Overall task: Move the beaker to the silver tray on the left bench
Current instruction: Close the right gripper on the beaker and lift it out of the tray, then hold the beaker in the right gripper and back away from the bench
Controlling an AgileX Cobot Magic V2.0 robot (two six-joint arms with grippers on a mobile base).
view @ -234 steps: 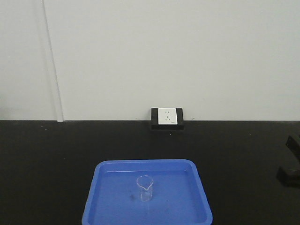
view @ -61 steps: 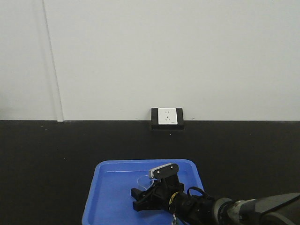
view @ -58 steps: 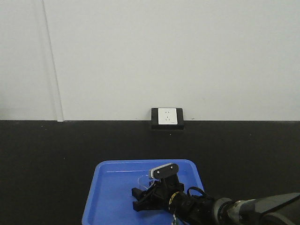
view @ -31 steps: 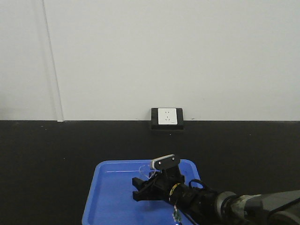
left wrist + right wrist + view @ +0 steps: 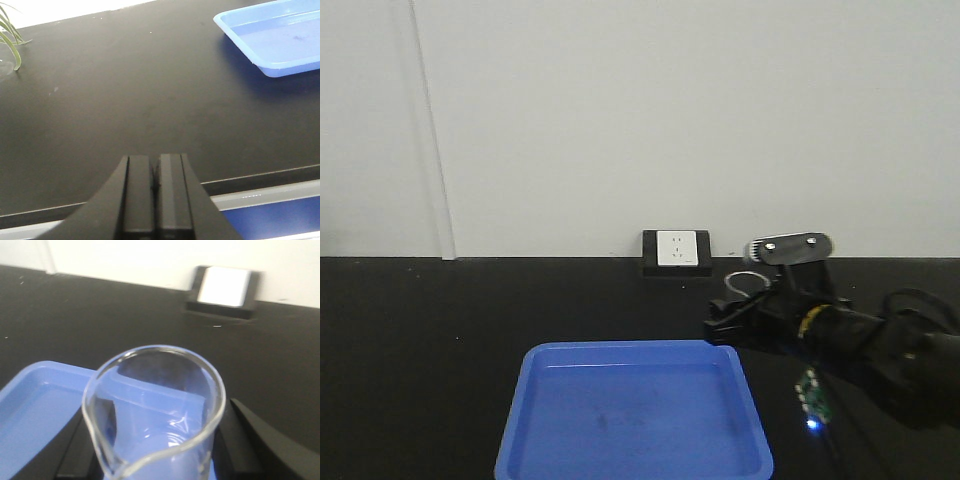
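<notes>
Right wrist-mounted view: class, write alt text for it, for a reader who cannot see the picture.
A small clear glass beaker fills the close-up, held between the black fingers of the right gripper, spout toward the camera. Beyond it a blue tray corner lies on a black worktop, with a white wall socket at the back.

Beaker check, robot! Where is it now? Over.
Right gripper shut on beaker, near blue tray's far right corner. Left gripper shut, empty. Silver tray not in view.

Even bright light; right wrist view soft; glints on beaker (image 5: pixel 155 415) rim.
</notes>
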